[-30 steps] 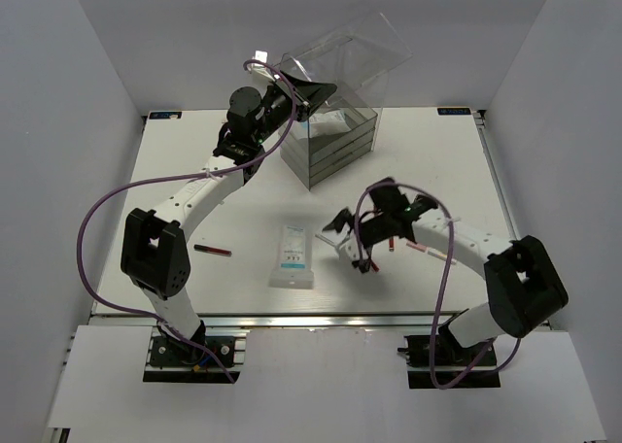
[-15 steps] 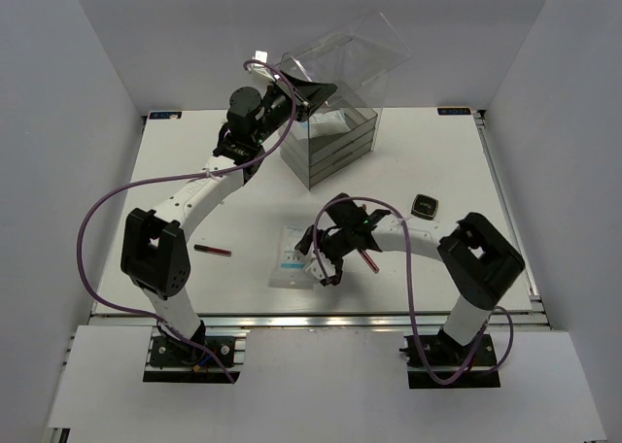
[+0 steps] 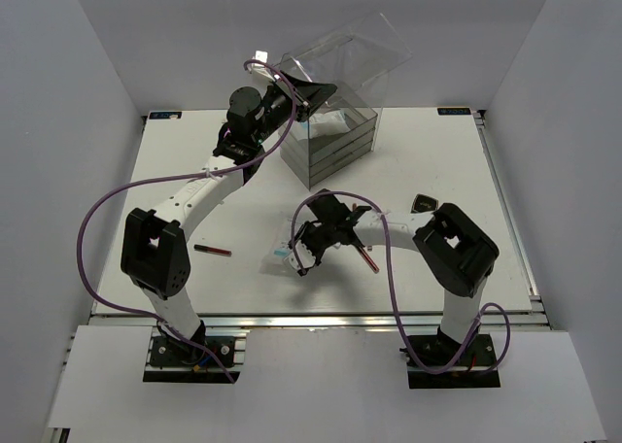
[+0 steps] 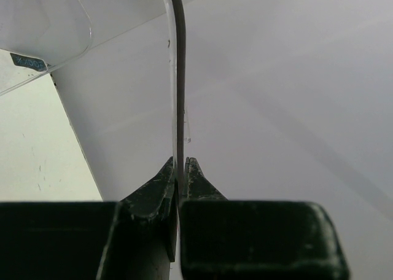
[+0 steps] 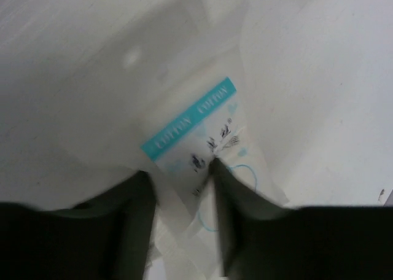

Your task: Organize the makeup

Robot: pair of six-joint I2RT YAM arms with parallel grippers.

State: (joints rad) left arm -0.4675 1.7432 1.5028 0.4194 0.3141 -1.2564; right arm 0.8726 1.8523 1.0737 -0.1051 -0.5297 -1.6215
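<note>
A white packet (image 3: 280, 255) with blue print lies at the table's middle. My right gripper (image 3: 300, 257) has come down on its right edge. In the right wrist view the packet (image 5: 190, 120) sits crumpled between the two dark fingers (image 5: 132, 218), and the gripper (image 5: 179, 172) is closing on it. One red and black pencil (image 3: 212, 251) lies to the left, and a second pencil (image 3: 367, 256) lies under the right arm. A black compact (image 3: 425, 204) rests to the right. My left gripper (image 3: 309, 95) is shut on the clear box's raised lid (image 4: 177, 77), pinching its thin edge (image 4: 179, 166).
The tall clear plastic drawer box (image 3: 335, 137) stands at the back centre, its lid (image 3: 355, 54) tipped up and back. Purple cables loop off both arms. The table's metal rail (image 3: 321, 319) runs along the near edge.
My right arm swung left across the table to the white packet and its jaws narrowed onto it. The packet shifted slightly. The black compact stayed in place. The left arm stayed still.
</note>
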